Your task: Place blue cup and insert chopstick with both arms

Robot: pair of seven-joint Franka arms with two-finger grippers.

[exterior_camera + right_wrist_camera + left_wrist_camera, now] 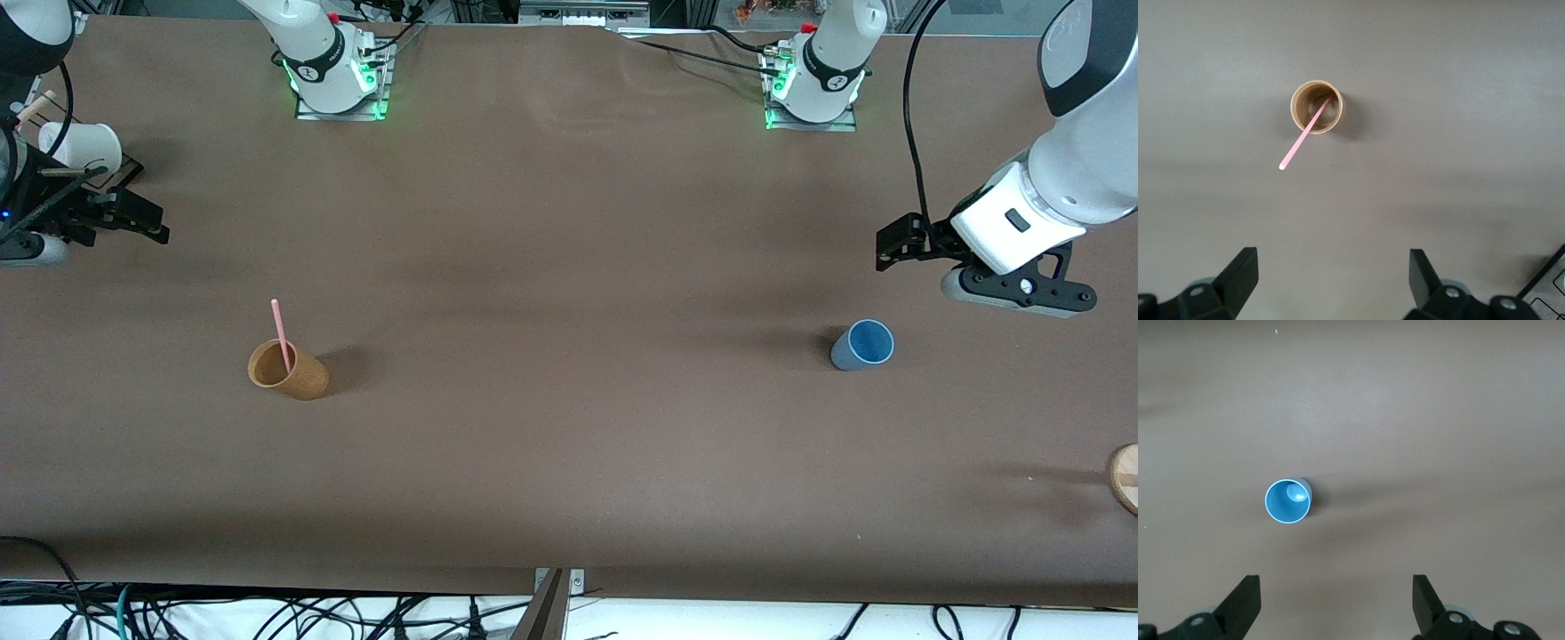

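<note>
The blue cup (862,345) stands upright and empty on the brown table toward the left arm's end; it also shows in the left wrist view (1289,501). The pale-pink chopstick (281,333) leans inside the orange-brown cup (287,369) toward the right arm's end; the right wrist view shows the stick (1301,143) and that cup (1316,107). My left gripper (1018,292) hangs open and empty above bare table beside the blue cup (1337,600). My right gripper (36,249) (1333,277) hangs open and empty over the table's end, apart from the brown cup.
A white cup (80,147) lies by a black rack (1548,287) at the right arm's end of the table. A round wooden object (1125,478) shows at the left arm's end, nearer to the front camera than the blue cup.
</note>
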